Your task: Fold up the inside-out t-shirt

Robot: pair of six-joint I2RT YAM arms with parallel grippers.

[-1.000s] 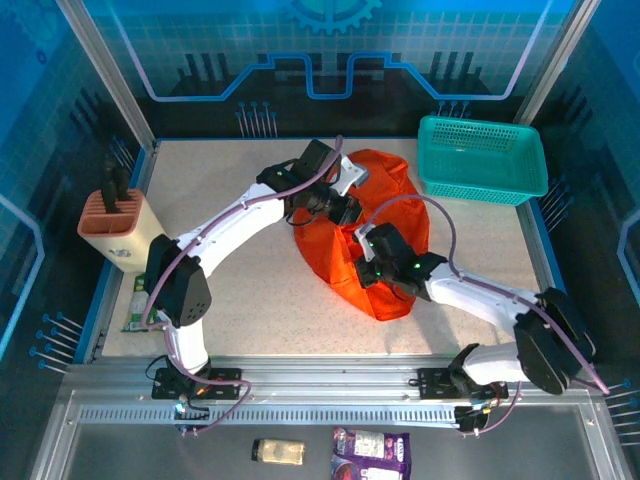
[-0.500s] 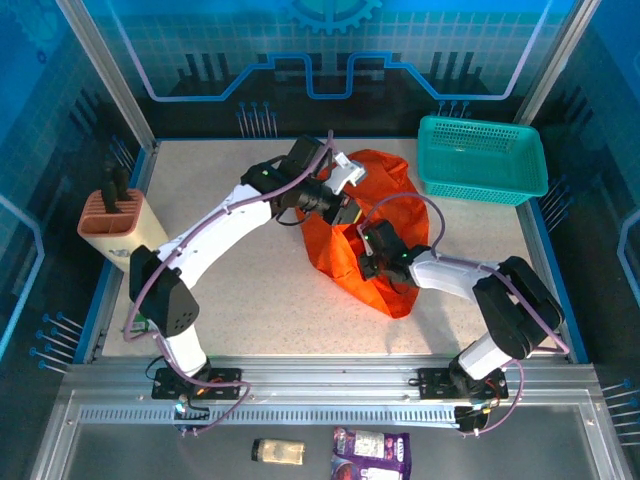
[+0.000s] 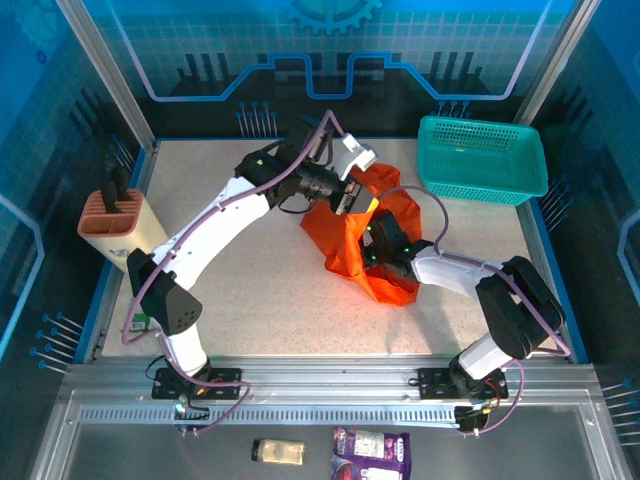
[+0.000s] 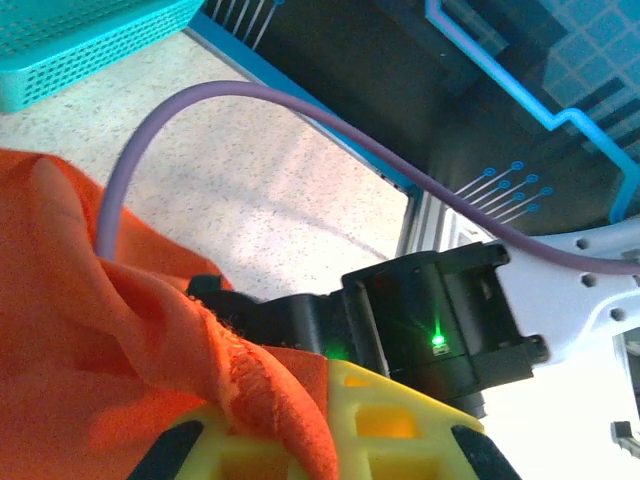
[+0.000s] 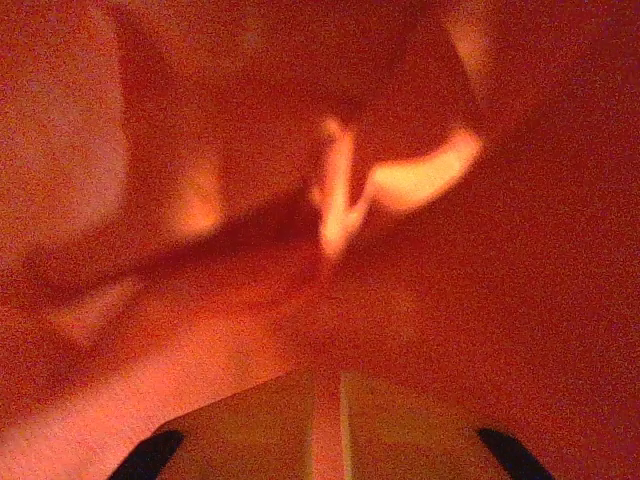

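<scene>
The t-shirt (image 3: 345, 262) lies bunched in the middle of the table (image 3: 250, 290). The basket (image 3: 482, 160) sits in the far right corner, behind and right of it. A block (image 3: 115, 222) stands at the left edge. A packet (image 3: 370, 450) and a jar (image 3: 278, 452) lie before the arm bases.

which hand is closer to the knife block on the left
Left. The left hand holds the orange t-shirt near its middle. The right hand is buried in the shirt, further right.
</scene>
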